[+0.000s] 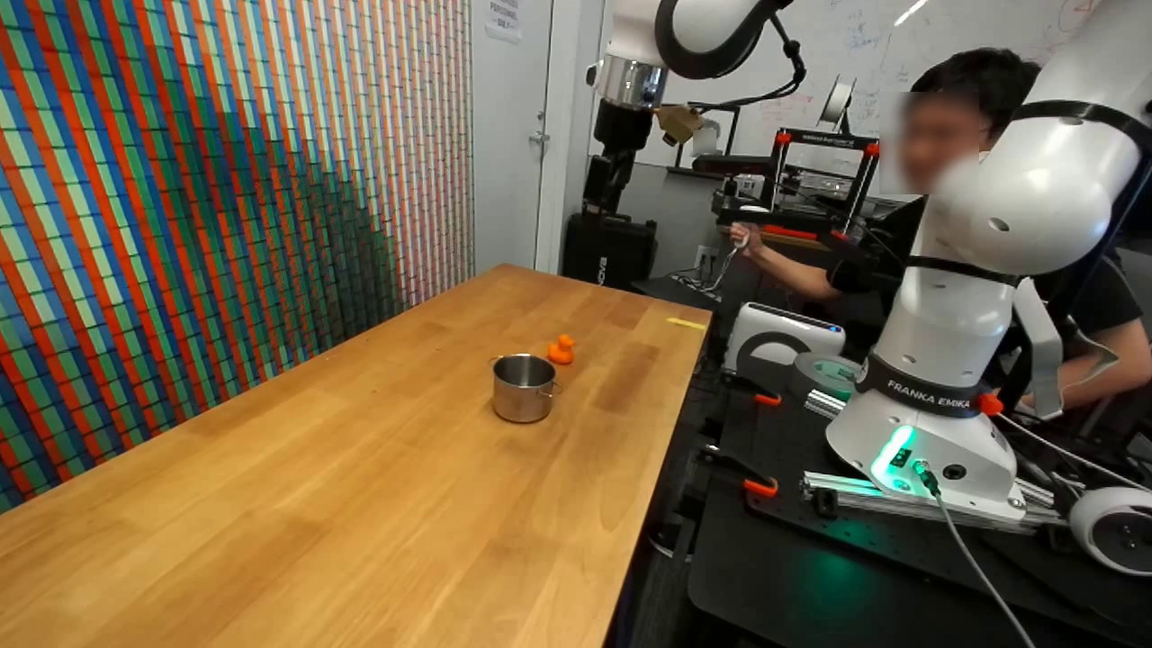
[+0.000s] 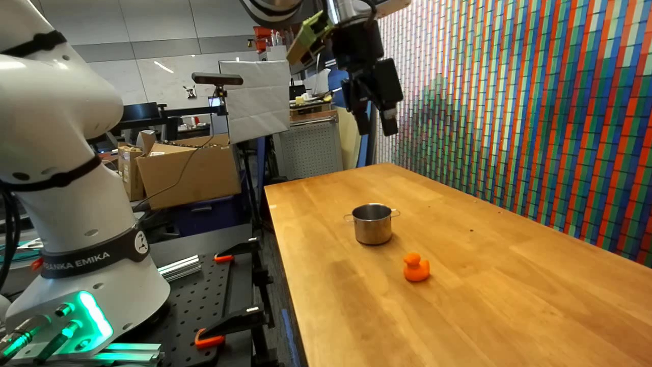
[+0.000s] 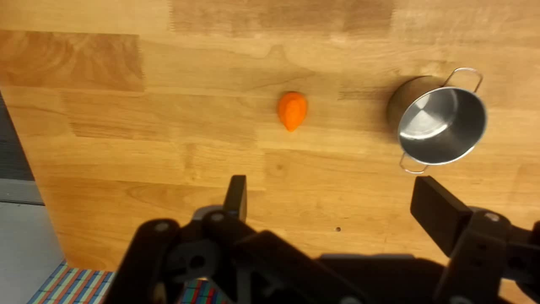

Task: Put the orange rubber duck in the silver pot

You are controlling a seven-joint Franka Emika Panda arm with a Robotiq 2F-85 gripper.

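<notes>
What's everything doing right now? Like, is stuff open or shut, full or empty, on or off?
Pot, upright, no lid, empty
Duck, upright, not in the pot
Gripper, open, holding nothing
Robot light, glowing green
Door, looks shut
Big box, seems open on top

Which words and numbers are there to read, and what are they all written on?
"FRANKA EMIKA": black band around the robot's base.
"PERSONNEL ONLY": door sign; the line above is unreadable.
"NOVA": black case, sideways.
Too small or blurred to read: writing on the whiteboard, tiny print on the 3D printer.
No words show on the orange rubber duck or silver pot; no numbers are readable.
</notes>
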